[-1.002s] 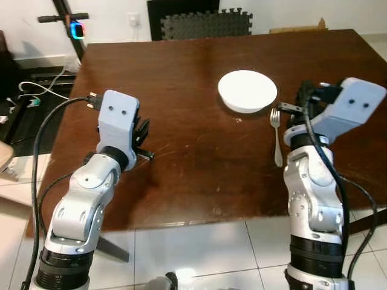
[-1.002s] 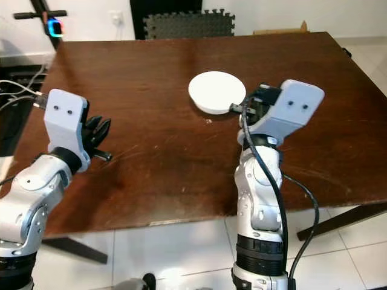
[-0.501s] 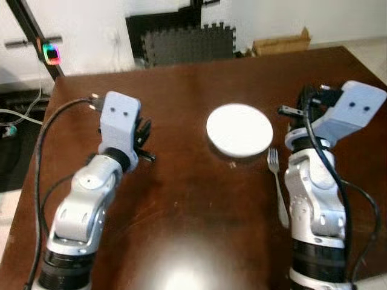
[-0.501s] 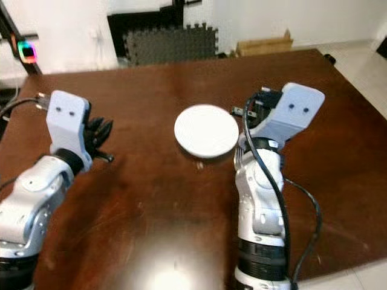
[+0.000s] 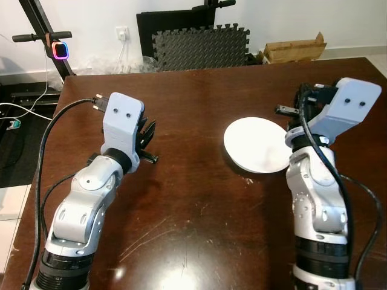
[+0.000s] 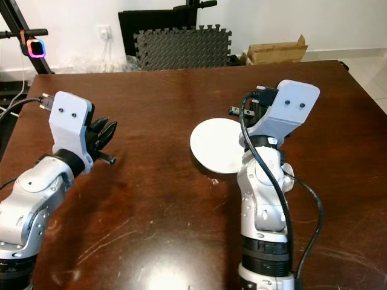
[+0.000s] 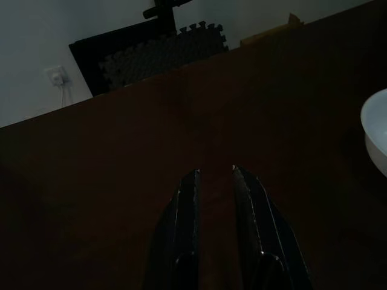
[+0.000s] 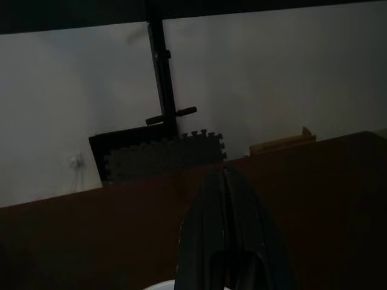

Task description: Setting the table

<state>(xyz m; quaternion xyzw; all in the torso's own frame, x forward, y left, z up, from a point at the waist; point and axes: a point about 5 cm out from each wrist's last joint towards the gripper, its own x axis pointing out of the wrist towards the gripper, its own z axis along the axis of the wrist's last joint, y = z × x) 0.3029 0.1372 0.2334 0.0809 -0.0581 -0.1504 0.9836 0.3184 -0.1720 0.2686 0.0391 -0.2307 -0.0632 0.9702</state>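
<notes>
One white bowl [image 5: 257, 145] lies on the dark wooden table [image 5: 199, 199], right of centre in the left eye view, its right rim hidden behind the right arm. The right gripper [image 8: 224, 181] is raised above the bowl's far right edge, its black fingers pressed together on nothing and aimed toward the far wall. The left gripper [image 7: 214, 175] hovers over bare wood at centre-left, well apart from the bowl, its fingers a small way apart and holding nothing.

The main risk, as I judge it, is the right forearm: it stands just beside the bowl and partly over it, so a careless swing or drop of that arm could knock the bowl sideways or push it toward the table's right edge. With its fingers together, that gripper would also have to spread them before it could take anything; pressing down as it is would only shove the bowl. Whether any cutlery lies behind that arm cannot be seen.

Nothing lies on the wood between the left gripper and the bowl. Beyond the far edge, at the top of the frame, stand a stack of grey foam mats [image 5: 199, 45], a cardboard box [image 5: 293, 48] and a black stand with a glowing light [image 5: 58, 49], all off the table and out of the arms' way.
</notes>
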